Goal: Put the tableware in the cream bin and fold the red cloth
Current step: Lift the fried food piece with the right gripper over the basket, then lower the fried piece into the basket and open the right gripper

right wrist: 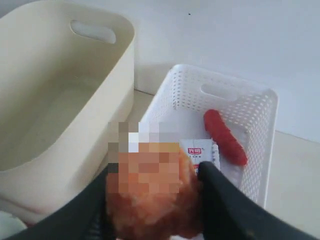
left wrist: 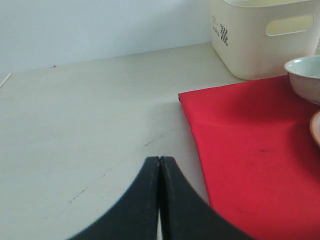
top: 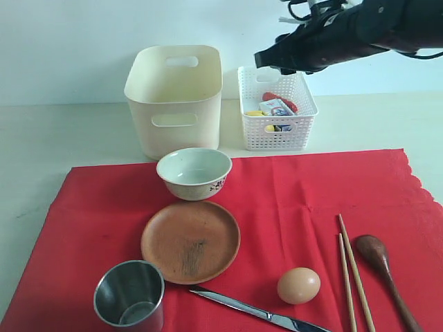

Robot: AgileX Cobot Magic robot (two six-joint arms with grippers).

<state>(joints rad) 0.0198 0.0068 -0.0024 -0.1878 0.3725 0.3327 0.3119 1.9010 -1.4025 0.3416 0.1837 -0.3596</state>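
Red cloth (top: 291, 200) lies spread flat on the pale table (top: 41, 138). It runs out under the brown plate (top: 190, 238) on every side, and its scalloped edge is far to the plate's right. The cream bin (top: 149, 104) stands upright behind the plate, off the cloth and just past its far edge, and shows nothing inside. The white lattice basket (top: 301, 135) sits behind the plate and to its right, beside the bin, with a red sausage-shaped thing (right wrist: 225, 137) and some packets in it. The right gripper (top: 277, 61) hangs above that basket, high over and behind the plate. Its fingers are closed on either side of an orange-brown lump (right wrist: 150, 195) that is too blurred to name. The white bowl (top: 194, 173) stands just behind the plate, upright, and I cannot tell whether their rims touch. The steel cup (top: 104, 308) stands upright near the plate's front left. The metal knife (top: 242, 309) lies in front of the plate, its tip close to the plate's front rim and its length running off to the right. The wooden chopsticks (top: 353, 270) lie side by side well to the plate's right, and the dark wooden spoon (top: 384, 266) lies just beyond them. An egg (top: 299, 285) rests at the plate's front right, between the knife and the chopsticks. The left gripper (left wrist: 159, 165) has its jaws pressed together on nothing, over bare table beyond the cloth's corner and well apart from the plate.
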